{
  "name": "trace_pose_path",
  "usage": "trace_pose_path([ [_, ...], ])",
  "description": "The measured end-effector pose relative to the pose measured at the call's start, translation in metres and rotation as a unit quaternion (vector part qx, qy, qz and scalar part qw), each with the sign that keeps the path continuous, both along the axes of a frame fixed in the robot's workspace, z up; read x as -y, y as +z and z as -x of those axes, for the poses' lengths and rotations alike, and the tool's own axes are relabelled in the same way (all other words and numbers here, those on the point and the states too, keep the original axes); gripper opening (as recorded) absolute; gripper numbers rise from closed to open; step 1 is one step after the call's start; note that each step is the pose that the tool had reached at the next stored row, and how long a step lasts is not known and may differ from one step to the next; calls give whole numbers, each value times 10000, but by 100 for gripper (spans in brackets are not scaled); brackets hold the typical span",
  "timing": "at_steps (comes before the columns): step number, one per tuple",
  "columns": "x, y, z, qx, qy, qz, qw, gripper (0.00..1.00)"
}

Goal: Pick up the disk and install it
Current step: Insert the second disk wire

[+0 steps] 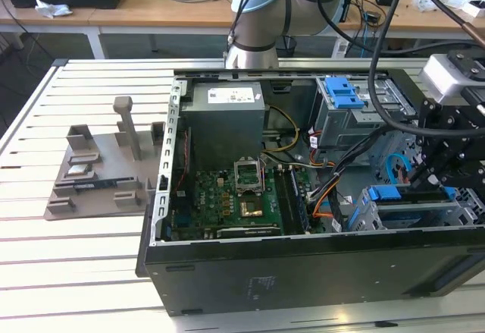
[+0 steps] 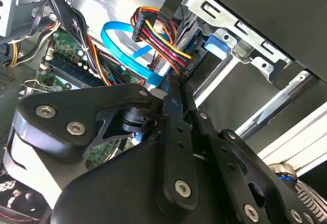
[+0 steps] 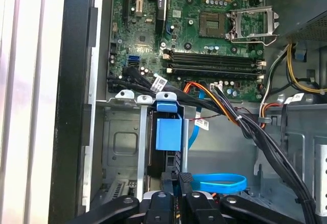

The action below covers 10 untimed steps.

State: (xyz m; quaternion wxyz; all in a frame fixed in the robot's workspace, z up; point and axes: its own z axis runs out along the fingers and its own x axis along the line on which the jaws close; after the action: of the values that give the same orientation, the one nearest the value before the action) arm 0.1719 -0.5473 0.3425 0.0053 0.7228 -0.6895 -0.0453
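Observation:
The disk (image 1: 409,199) sits edge-up in the lower drive cage at the exterior view's right end of the open computer case, with blue rails along its edges. In the first wrist view its dark body (image 3: 162,157) stands in the cage slot under a blue carrier tab (image 3: 168,132). My gripper (image 1: 424,185) hangs right over that cage. In both wrist views its black fingers (image 2: 172,106) are almost closed together, tips at the disk's end beside the blue rail (image 2: 214,44). My gripper (image 3: 185,179) meets the disk's edge; I cannot tell whether anything is pinched.
A grey stand (image 1: 98,170) with upright posts lies on the slatted table at the exterior view's left. Inside the case are the motherboard (image 1: 227,204), a power supply (image 1: 227,117), an upper cage with a blue latch (image 1: 345,90), cable bundles (image 3: 219,101) and a blue data cable (image 3: 219,182).

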Motion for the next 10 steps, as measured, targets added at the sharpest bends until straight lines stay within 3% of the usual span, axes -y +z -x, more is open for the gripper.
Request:
trace_pose_path([
  [10, 0, -40, 0, 1, 1, -6, 10000, 16],
])
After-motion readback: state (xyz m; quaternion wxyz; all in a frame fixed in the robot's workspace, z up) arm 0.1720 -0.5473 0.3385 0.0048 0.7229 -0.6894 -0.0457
